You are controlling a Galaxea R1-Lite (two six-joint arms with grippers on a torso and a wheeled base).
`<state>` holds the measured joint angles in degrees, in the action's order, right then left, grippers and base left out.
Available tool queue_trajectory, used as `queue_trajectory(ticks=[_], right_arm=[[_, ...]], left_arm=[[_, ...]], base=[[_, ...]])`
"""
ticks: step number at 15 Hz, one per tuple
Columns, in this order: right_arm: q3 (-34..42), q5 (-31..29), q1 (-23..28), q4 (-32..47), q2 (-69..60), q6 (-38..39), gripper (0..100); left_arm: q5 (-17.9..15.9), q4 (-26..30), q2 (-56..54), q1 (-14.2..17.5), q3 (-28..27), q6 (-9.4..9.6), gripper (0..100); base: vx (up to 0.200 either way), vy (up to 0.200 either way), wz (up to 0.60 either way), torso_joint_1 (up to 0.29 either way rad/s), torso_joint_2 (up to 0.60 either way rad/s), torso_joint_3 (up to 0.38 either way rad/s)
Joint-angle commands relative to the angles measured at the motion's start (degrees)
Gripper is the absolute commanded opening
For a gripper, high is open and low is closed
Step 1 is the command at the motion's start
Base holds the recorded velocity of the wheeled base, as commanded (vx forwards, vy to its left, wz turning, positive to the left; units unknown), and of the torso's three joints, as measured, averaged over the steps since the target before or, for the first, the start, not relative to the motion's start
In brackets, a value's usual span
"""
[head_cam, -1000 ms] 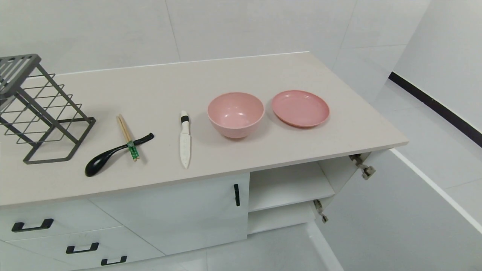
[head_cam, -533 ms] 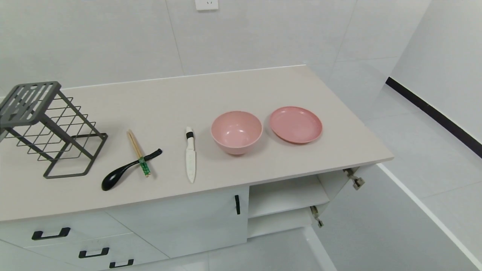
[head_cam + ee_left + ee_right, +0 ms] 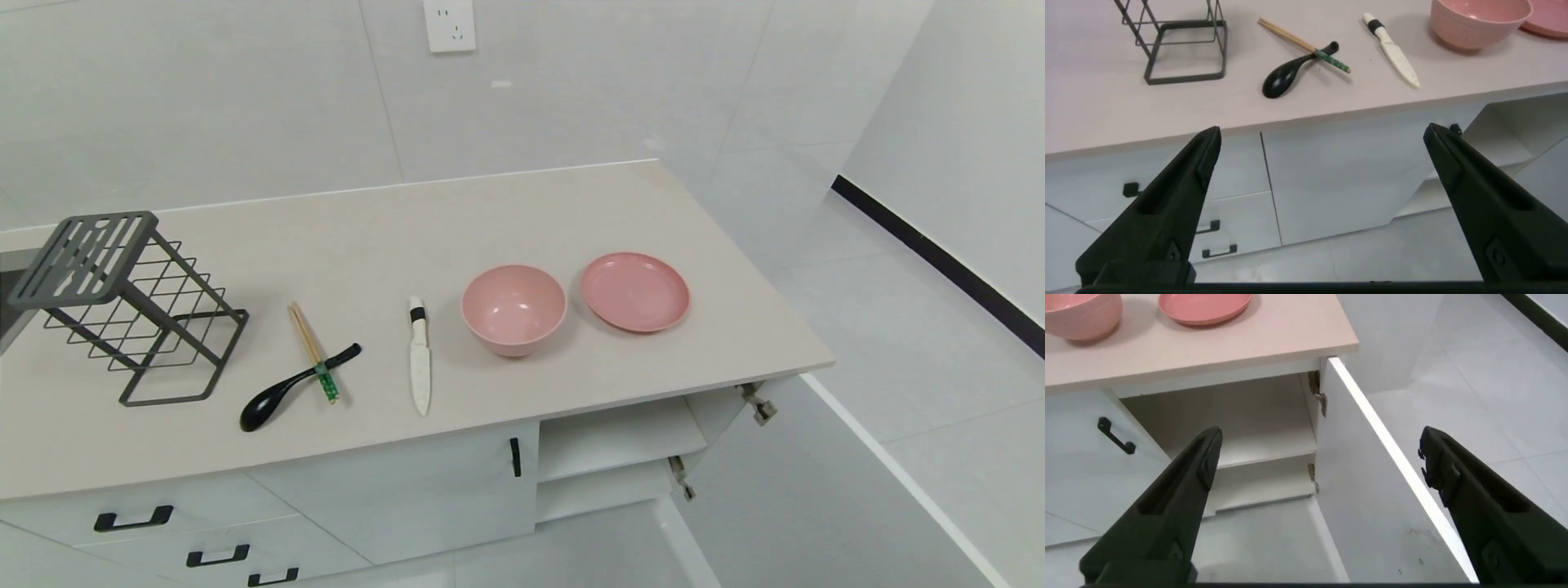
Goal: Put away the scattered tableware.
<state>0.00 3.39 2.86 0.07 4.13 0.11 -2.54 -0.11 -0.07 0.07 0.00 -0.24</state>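
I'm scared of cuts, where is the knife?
In the head view the white knife lies on the countertop near its front edge, between the pink bowl on its right and the black spoon on its left.

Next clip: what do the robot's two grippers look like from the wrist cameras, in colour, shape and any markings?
The left gripper and the right gripper look alike. Each has two matte black jaws, broad at the base and tapering to blunt tips, with flat, angular faces. I can make out no cables, labels or markings on them.
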Motion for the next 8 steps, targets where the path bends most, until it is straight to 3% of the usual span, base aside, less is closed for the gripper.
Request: queue_trajectory(ticks=[1,8], right_arm=[[0.0,0.0,0.0,0.0,0.1,0.0,100],[0.0,0.0,0.0,0.0,0.1,-0.1,100]], left_arm=[[0.0,-0.1,0.1,0.0,0.0,-0.11,100],[0.1,0.0,0.1,0.0,0.0,-0.2,100]], base=[[0.2,0.0,0.0,0.002,-0.03,-0.007],[0.0,0.0,0.0,0.0,0.0,0.0]])
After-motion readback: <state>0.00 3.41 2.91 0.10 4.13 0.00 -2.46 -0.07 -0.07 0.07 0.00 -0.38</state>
